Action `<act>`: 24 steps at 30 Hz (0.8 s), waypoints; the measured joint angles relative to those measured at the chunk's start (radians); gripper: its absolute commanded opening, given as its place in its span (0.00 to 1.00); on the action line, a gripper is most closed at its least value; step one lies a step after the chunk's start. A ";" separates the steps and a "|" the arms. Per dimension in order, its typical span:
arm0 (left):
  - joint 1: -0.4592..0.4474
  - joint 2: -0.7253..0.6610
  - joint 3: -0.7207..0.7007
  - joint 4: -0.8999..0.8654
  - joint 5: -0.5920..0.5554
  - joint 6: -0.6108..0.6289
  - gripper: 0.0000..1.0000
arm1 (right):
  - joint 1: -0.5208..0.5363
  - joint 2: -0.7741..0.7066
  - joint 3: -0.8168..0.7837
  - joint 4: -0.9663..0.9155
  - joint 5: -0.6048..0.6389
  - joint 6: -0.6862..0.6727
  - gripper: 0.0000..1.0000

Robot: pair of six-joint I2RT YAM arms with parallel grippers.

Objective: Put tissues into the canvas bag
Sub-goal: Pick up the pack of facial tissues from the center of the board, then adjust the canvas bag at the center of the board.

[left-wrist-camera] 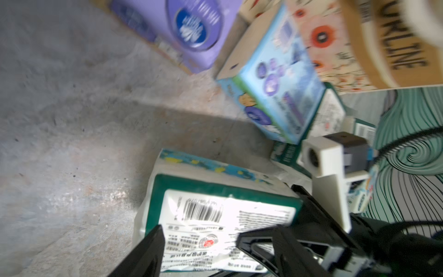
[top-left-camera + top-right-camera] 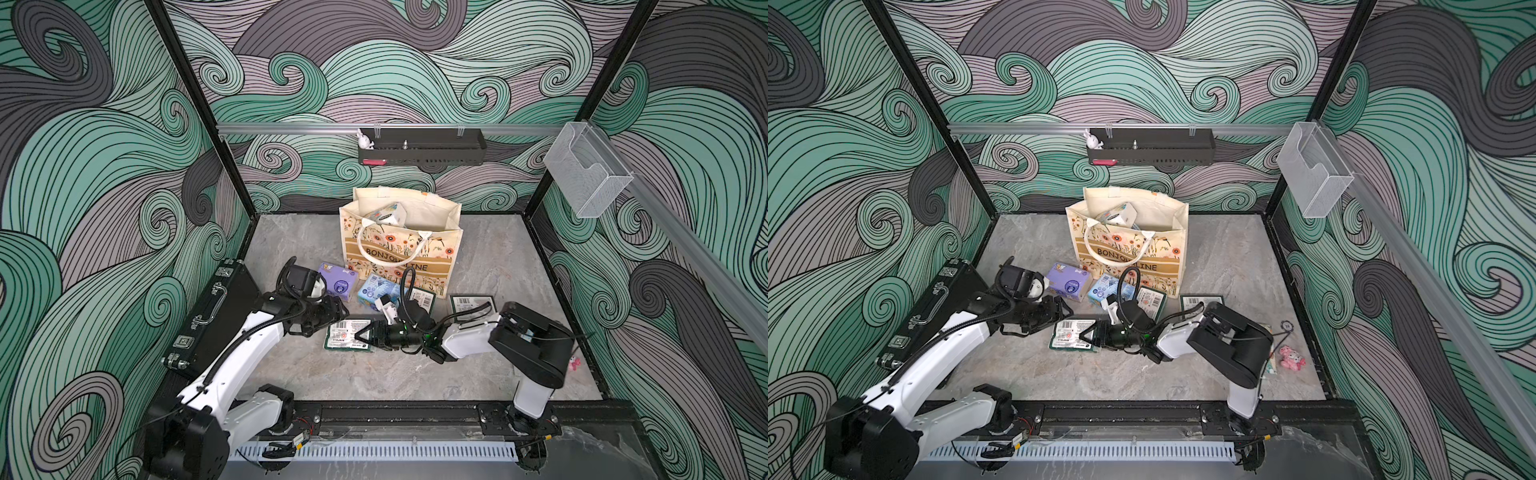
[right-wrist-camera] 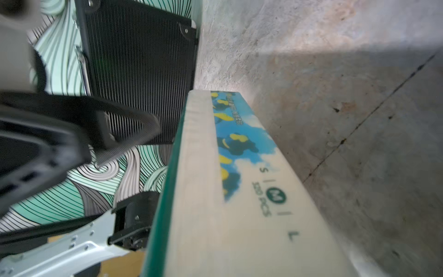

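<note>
Both jaws meet at one green-white pack (image 2: 343,338), which is tipped up off the counter (image 2: 374,382), label up.

left jaws: wide open. The wrist view shows its fingers (image 1: 143,254) spread over the barcode label without clamping it, tips at the pack's left edge.

right jaws: part open, set at the opposite edge of the same pack. One finger (image 3: 107,124) stands clear of the labelled face, with wall showing through the gap. The other is hidden behind the pack (so no grip that I can see).

Neither holds anything.

- Just beyond the left jaws: purple pack (image 2: 338,282).
- Beyond the right jaws: light blue pack (image 2: 374,291), beside the purple one.
- Further out on the right jaws' side: second green-white pack (image 2: 423,297) and third green-white pack (image 2: 467,301), both partly behind that arm's cable.
- Behind all of these: canvas bag (image 2: 399,257), upright with its mouth open and a white pack (image 2: 388,214) poking up inside.
- Outboard of the left jaws: black case (image 2: 216,316) along the wall.
</note>
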 measured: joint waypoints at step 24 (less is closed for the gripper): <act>0.014 -0.271 0.072 -0.080 0.018 0.222 0.77 | -0.530 -0.145 1.236 -1.424 0.149 -0.779 0.44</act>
